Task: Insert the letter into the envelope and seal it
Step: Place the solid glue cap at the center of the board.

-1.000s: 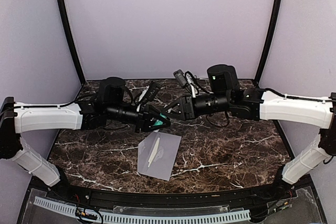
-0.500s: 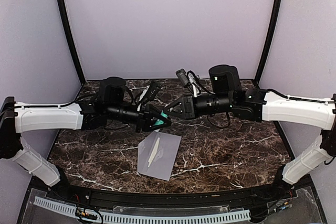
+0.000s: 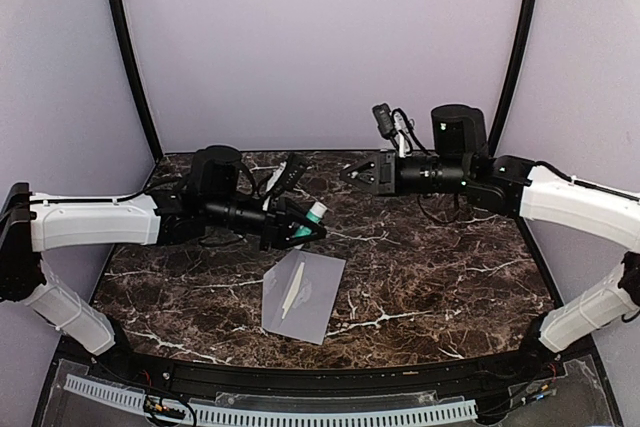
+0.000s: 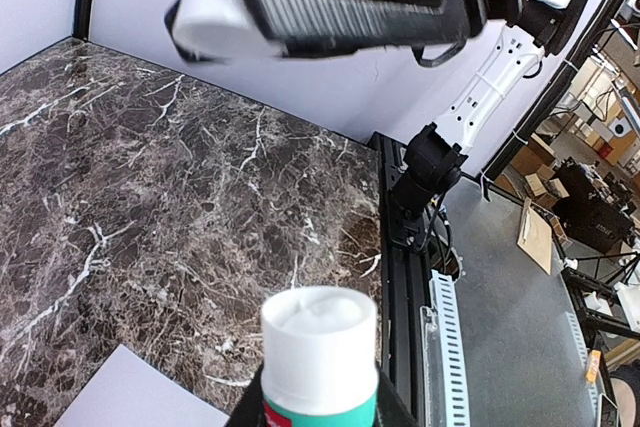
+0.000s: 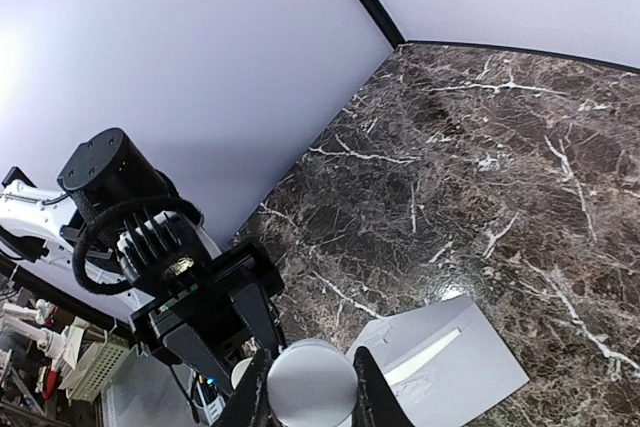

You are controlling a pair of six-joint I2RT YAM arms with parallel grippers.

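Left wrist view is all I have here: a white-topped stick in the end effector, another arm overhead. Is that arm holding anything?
Observer: Yes, the right end effector is shut on a small round grey cap, above the table.
Operator: Where is the envelope?
Observer: The envelope lies flat, nearer the front edge than the glue stick in the left end effector.
Operator: Anything in it?
Observer: A narrow cream strip shows on it; what it is, I cannot tell.
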